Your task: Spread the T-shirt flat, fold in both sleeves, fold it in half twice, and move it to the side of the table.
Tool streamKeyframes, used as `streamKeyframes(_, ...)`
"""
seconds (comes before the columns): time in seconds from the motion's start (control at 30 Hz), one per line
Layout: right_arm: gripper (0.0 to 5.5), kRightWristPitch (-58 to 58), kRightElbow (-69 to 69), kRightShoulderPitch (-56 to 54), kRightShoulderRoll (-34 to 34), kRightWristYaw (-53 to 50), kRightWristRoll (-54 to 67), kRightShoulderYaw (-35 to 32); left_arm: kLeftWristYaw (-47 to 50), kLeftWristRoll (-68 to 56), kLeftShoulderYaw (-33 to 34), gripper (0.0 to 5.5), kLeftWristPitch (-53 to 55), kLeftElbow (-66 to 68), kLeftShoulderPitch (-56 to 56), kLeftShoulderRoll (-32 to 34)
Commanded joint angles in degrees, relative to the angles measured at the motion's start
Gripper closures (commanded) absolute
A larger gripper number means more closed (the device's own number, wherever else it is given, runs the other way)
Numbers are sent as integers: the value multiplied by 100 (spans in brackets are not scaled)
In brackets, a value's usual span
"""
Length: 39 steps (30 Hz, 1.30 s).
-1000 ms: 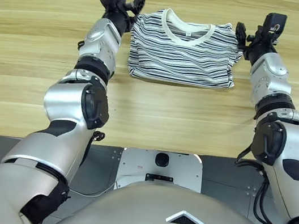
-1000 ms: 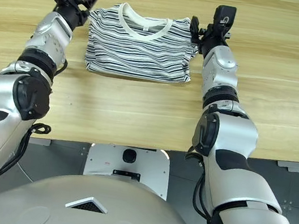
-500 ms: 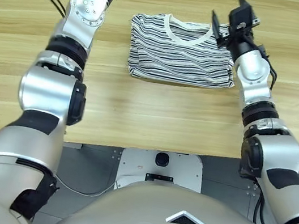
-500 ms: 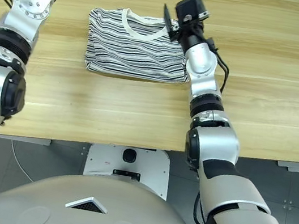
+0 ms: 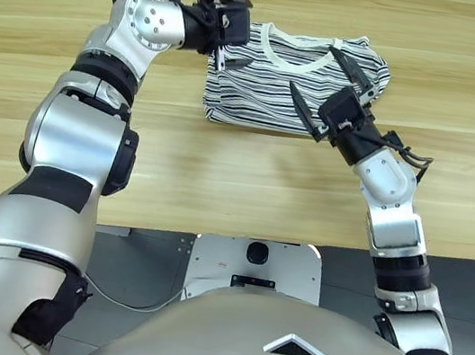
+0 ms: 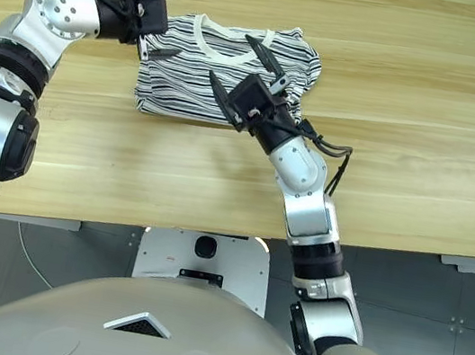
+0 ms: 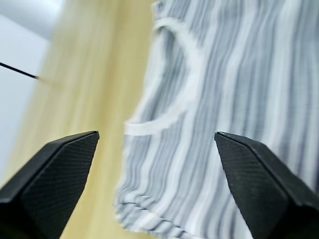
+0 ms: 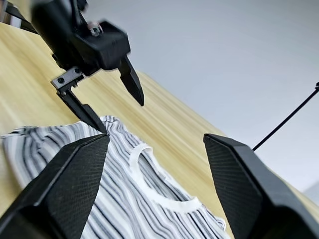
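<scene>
Clearance around the T-shirt, wooden surface
Open wood to the left, right, front and back of the T-shirt. Left tool, jaws spread, over its left collar corner; right tool, jaws spread, above its right half.

The T-shirt is striped in black, grey and white, with a plain cream collar. It lies flat on the wooden bench, folded into a compact, roughly rectangular stack with both sleeves tucked in. The collar faces up and points toward the bench's far edge. The fold nearest the bench's front edge runs fairly straight, while the far right corner bulges outward, slightly rumpled.
</scene>
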Motion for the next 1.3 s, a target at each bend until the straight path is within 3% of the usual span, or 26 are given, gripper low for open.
streamKeyframes(0.03,197,292,-261,82,-21,-43,91,-95,-1577,-835,620,45,758,-60,-37,-110)
streamKeyframes(0.13,197,343,-198,62,116,-171,121,-52,-2561,-932,601,3,1326,-117,-239,-76)
streamKeyframes(0.2,197,386,-283,69,174,-209,139,12,-2616,-818,497,3,1477,-158,-380,-84)
streamKeyframes(0.6,197,391,-571,374,310,-385,128,255,-1436,-232,137,3,1928,20,-967,-512)
streamKeyframes(1.03,197,371,-877,498,351,-485,188,317,-429,1223,-1267,3,1439,143,334,-324)
streamKeyframes(1.17,197,310,-854,479,301,-537,144,241,-1087,885,-1183,3,1305,98,694,-339)
streamKeyframes(1.3,197,282,-875,419,303,-586,200,157,-431,740,-1180,3,1277,-53,1104,-385)
